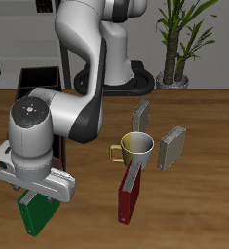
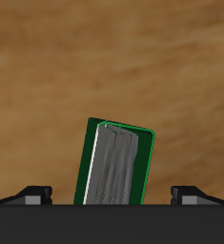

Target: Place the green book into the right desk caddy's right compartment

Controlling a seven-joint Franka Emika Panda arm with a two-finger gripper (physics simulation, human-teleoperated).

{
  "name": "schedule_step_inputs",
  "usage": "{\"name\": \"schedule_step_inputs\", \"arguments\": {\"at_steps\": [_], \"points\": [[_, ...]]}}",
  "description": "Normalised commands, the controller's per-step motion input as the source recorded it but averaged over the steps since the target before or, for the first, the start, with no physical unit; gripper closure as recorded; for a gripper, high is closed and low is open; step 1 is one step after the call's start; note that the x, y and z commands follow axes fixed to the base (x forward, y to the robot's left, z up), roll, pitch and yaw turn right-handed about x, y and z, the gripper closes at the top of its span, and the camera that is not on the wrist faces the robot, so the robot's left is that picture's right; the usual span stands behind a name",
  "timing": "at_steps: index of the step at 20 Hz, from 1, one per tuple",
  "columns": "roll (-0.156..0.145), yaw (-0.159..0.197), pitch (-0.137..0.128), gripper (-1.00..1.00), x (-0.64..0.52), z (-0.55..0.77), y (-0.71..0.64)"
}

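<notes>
green book (image 1: 31, 215) looks rigid, thin, light, with a likely slick hardcover; best pinched across its flat covers near the top edge. Green cover, pale page block showing in the wrist view (image 2: 115, 164). It stands on edge near the table's front, at about 7 o'clock from the mug (image 1: 134, 149), directly under the gripper (image 1: 36, 195). Fingers straddle it widely, no contact visible. right desk caddy (image 1: 38, 80) sits at the left behind the gripper, at about 10 o'clock from the mug.

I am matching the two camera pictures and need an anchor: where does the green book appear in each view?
Exterior view: the green book stands near the table's front edge, under the gripper.
Wrist view: the green book stands upright on its edge on the wooden table, between the fingers.
Shared landmark: the wooden table.
</notes>
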Motion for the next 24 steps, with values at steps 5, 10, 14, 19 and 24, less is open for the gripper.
{"name": "schedule_step_inputs", "arguments": {"at_steps": [5, 10, 14, 19, 24], "points": [[0.011, -0.004, 0.017, 1.00, -0.02, -0.09, 0.07], [0.028, 0.006, 0.019, 1.00, -0.05, -0.08, 0.15], [0.012, -0.008, 0.002, 1.00, -0.09, 0.03, 0.09], [0.005, 0.003, -0.027, 1.00, -0.09, 0.17, 0.04], [-0.017, 0.022, -0.066, 1.00, -0.13, 0.33, 0.04]]}}
